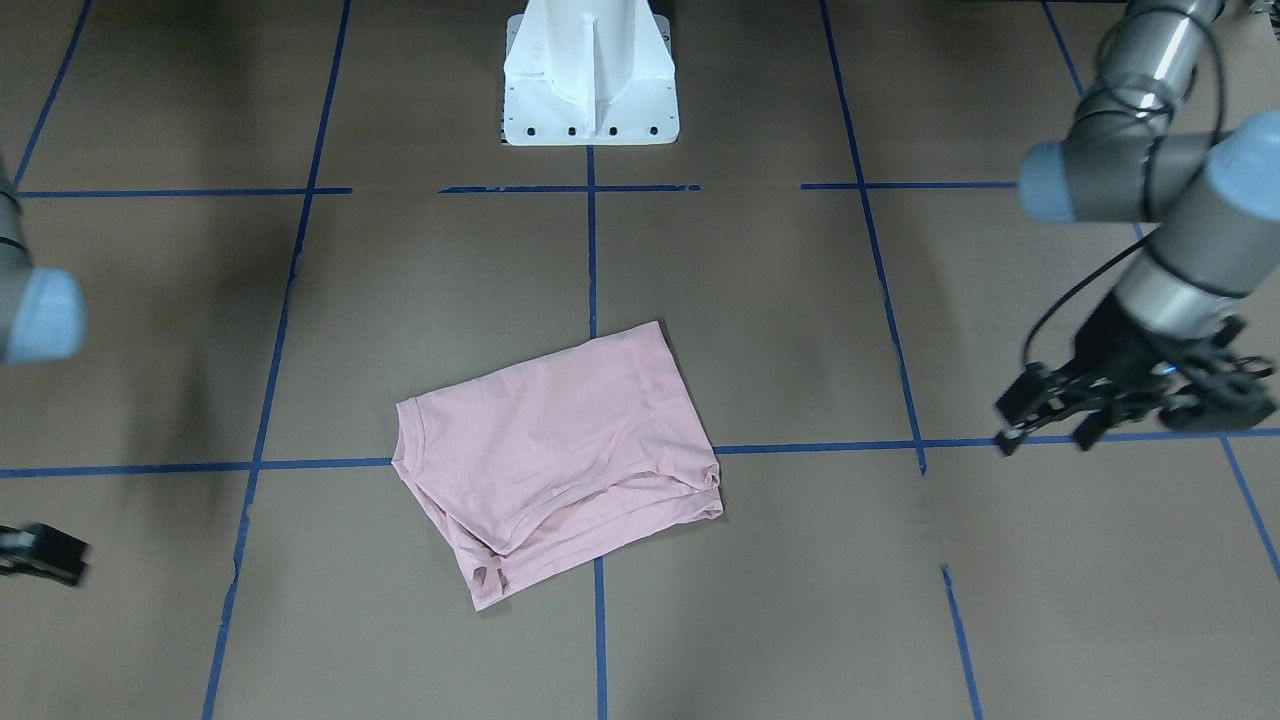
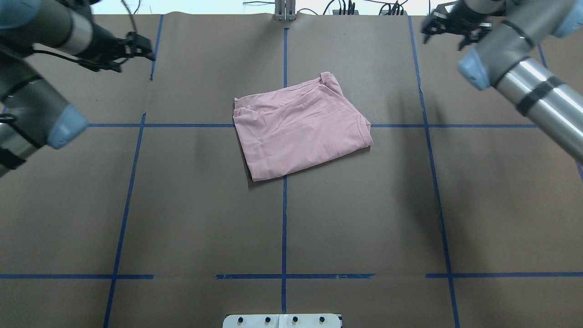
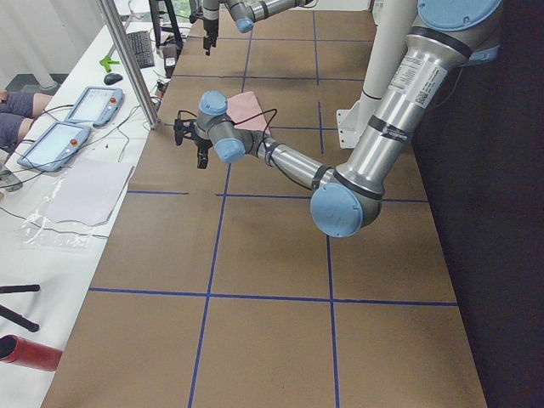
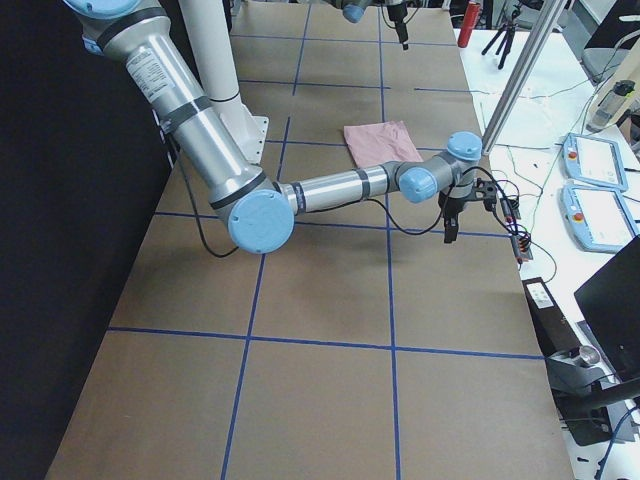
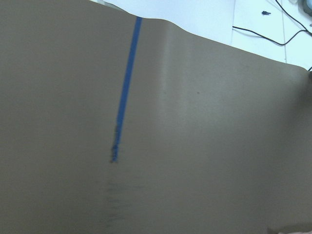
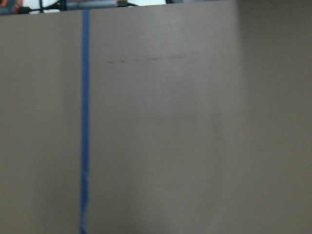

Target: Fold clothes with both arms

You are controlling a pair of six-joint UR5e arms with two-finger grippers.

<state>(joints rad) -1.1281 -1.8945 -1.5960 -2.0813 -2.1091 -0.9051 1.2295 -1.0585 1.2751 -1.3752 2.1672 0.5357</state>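
Observation:
The clothes are one pale pink T-shirt (image 1: 560,450) (image 2: 300,127), lying folded into a rough rectangle near the table's middle with its plain side up and the collar on an edge. My left gripper (image 1: 1045,438) (image 2: 146,49) hovers open and empty over the brown paper, well off to the shirt's side. On the opposite side, near the far edge, my right gripper (image 2: 444,40) is open too, with nothing between its fingers; only part of it (image 1: 45,555) shows in the front-facing view. Both wrist views show mostly brown paper and blue tape.
Blue tape lines (image 2: 284,218) grid the brown paper. The white pedestal base (image 1: 590,90) stands at the robot's side of the table. Benches with teach pendants (image 3: 51,144) (image 4: 590,215), cables and a metal post (image 3: 127,59) line the far edge; a person's legs (image 3: 17,110) show there.

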